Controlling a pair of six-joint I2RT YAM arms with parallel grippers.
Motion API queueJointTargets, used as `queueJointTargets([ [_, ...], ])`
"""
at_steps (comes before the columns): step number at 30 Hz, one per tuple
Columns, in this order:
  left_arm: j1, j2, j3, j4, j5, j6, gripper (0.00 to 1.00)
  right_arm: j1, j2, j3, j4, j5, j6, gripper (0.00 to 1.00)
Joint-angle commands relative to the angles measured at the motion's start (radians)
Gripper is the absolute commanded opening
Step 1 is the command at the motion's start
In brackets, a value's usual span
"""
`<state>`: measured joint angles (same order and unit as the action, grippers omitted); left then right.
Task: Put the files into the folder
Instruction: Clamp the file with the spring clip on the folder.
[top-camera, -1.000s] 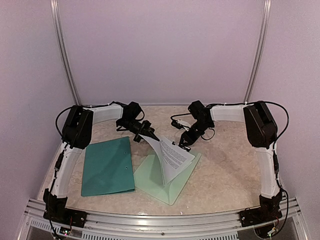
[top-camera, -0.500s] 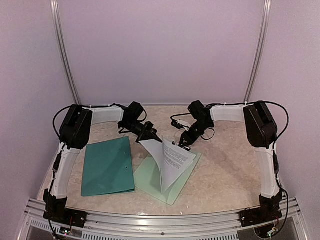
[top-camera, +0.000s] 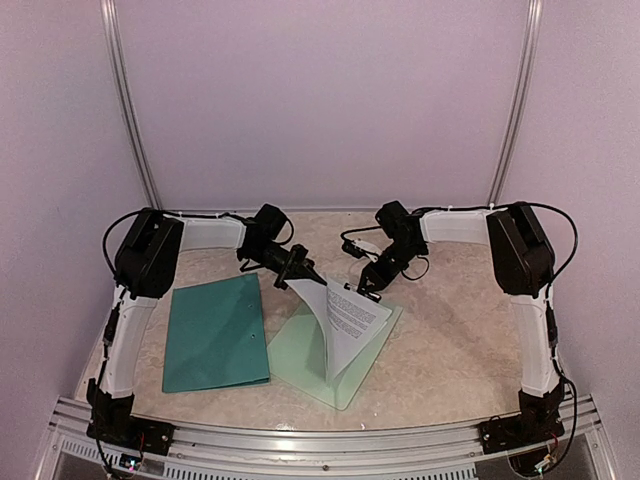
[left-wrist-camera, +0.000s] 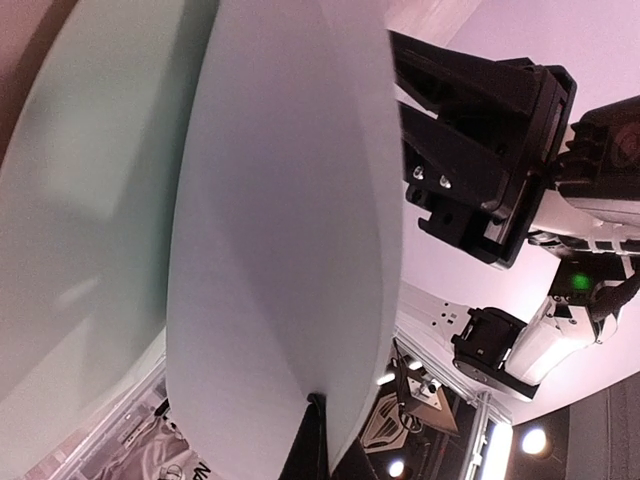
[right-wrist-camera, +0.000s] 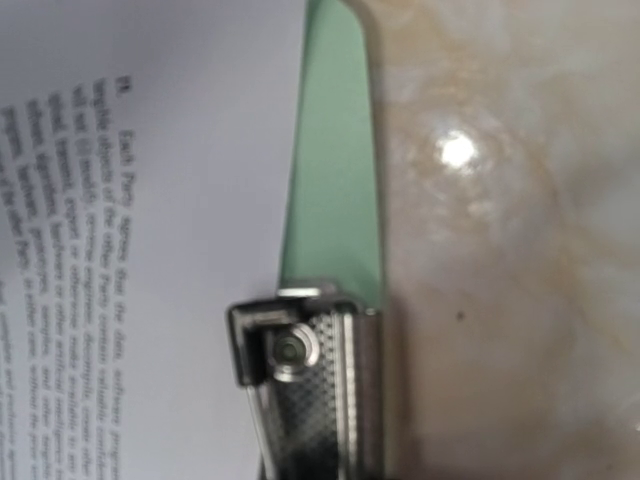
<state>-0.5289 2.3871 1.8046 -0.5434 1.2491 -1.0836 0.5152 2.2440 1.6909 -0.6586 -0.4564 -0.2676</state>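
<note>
The dark teal folder (top-camera: 215, 335) lies flat on the table at the left. The files (top-camera: 345, 320) are white printed sheets on a pale mint clipboard (top-camera: 320, 365) in the middle. My left gripper (top-camera: 306, 276) is shut on their far left corner, which it holds lifted and curled; in the left wrist view the bent files (left-wrist-camera: 280, 250) fill the frame above the left gripper (left-wrist-camera: 322, 445). My right gripper (top-camera: 368, 288) is closed on the clipboard's metal clip (right-wrist-camera: 315, 390), beside the files (right-wrist-camera: 150, 200) and the clipboard's green edge (right-wrist-camera: 335, 180).
The marbled table (top-camera: 450, 330) is walled in by pale panels at the back and both sides. A metal rail (top-camera: 320, 440) runs along the near edge between the arm bases. The right arm's wrist (left-wrist-camera: 480, 170) hangs close beside the lifted sheets.
My left gripper has shifted slightly right and toward the clip with the paper corner, so the sheets bow more. The right gripper has stayed on the clip.
</note>
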Motion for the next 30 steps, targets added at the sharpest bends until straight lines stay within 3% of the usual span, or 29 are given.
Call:
queueJointTargets([
  [1, 0.001, -0.036, -0.024, 0.074, -0.001, -0.054, 0.0, 0.014, 0.012, 0.001, -0.011, 0.024, 0.021, 0.0],
  [18, -0.032, -0.096, -0.213, 0.452, 0.002, -0.321, 0.0, 0.015, 0.017, 0.017, -0.019, 0.008, 0.033, 0.0],
  [30, -0.036, -0.1, -0.216, 0.419, -0.034, -0.289, 0.0, 0.009, 0.032, 0.016, -0.026, -0.041, 0.048, 0.0],
])
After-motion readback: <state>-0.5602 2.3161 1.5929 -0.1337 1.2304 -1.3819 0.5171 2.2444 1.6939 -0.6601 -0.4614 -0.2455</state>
